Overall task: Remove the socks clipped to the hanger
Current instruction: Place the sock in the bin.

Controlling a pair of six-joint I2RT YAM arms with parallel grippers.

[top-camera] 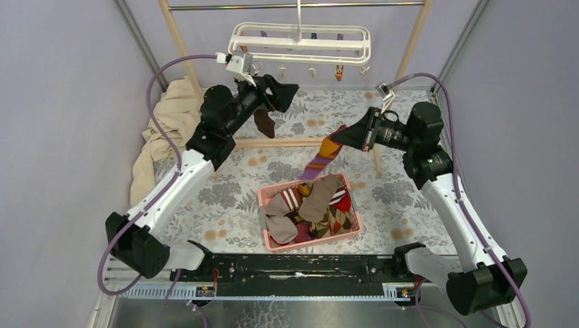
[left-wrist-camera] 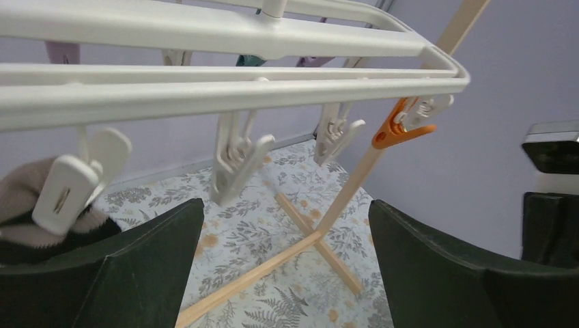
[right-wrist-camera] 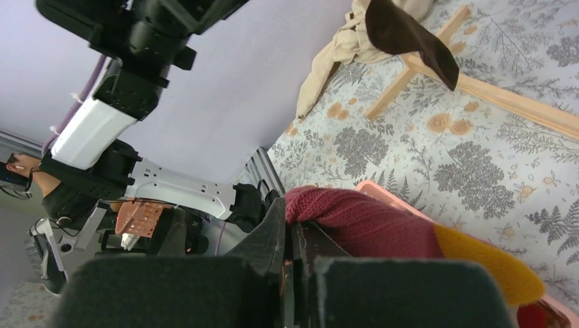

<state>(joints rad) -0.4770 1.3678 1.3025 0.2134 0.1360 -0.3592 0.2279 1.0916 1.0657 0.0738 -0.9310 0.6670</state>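
The white hanger (top-camera: 300,42) hangs from the top rail, its bars (left-wrist-camera: 205,92) crossing the left wrist view with white clips (left-wrist-camera: 235,160) and an orange clip (left-wrist-camera: 396,126) dangling empty. My left gripper (top-camera: 281,92) (left-wrist-camera: 285,205) is just under the hanger's left end, open, with nothing between its fingers. A dark brown sock (top-camera: 264,123) (right-wrist-camera: 403,34) is in the air right below it; what holds it does not show. A beige and dark sock edge (left-wrist-camera: 24,212) sits behind a white clip (left-wrist-camera: 65,188). My right gripper (top-camera: 339,139) (right-wrist-camera: 290,229) is shut on a magenta, orange and purple sock (top-camera: 322,156) (right-wrist-camera: 369,222).
A pink basket (top-camera: 314,240) with several socks stands on the floral cloth below the striped sock. The wooden rail frame (top-camera: 287,143) crosses the table behind it. A beige cloth (top-camera: 167,126) is heaped at the left wall.
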